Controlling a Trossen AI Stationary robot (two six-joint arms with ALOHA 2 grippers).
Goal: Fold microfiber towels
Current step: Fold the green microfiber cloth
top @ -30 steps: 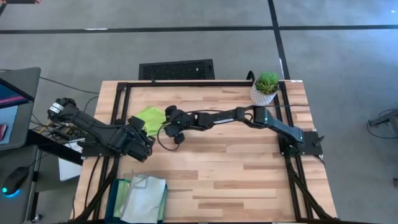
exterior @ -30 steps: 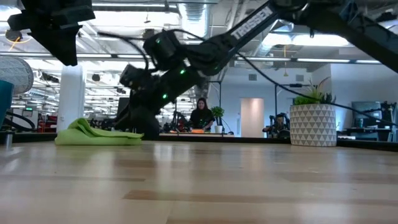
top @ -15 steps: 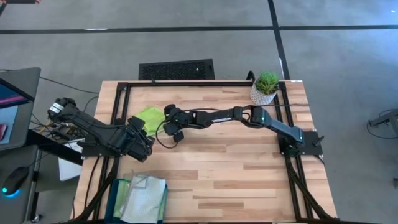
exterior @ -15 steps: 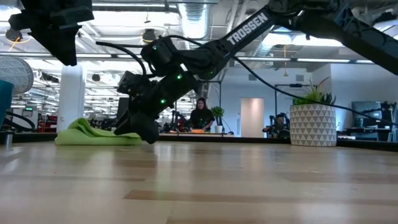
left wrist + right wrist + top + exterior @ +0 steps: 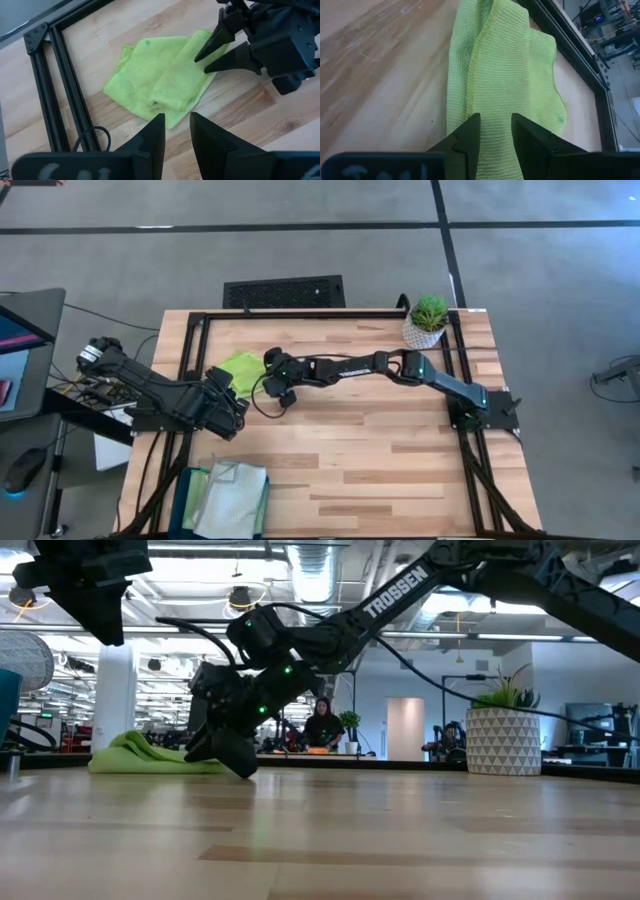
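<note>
A lime green towel [image 5: 240,366] lies crumpled and partly folded over on the table's far left; it also shows in the low view [image 5: 140,755]. My right gripper [image 5: 268,374] reaches across the table, low, at the towel's right edge [image 5: 196,47]. Its fingers are a little apart, with a ridge of the towel [image 5: 505,65] in line between them. My left gripper [image 5: 230,396] hovers above the table, near the towel's near side, a narrow gap between its fingers [image 5: 176,117], empty. Other towels lie in the teal bin [image 5: 186,498]. My right gripper's fingertips [image 5: 199,59] stand at the towel's right edge, coming in low and slanting down from the table's right. I cannot tell whether they touch the cloth. The towel lies bunched on the table.
A potted plant [image 5: 428,323] stands at the far right. Black frame rails [image 5: 190,350] run along the table's left and far edges, close to the towel. The teal bin sits at the near left corner. A person [image 5: 322,725] shows far off in the room.
My right gripper has gone down and toward the table's left, up to the lime towel's right edge, and now stands close over the table top. The towel has kept its place.
</note>
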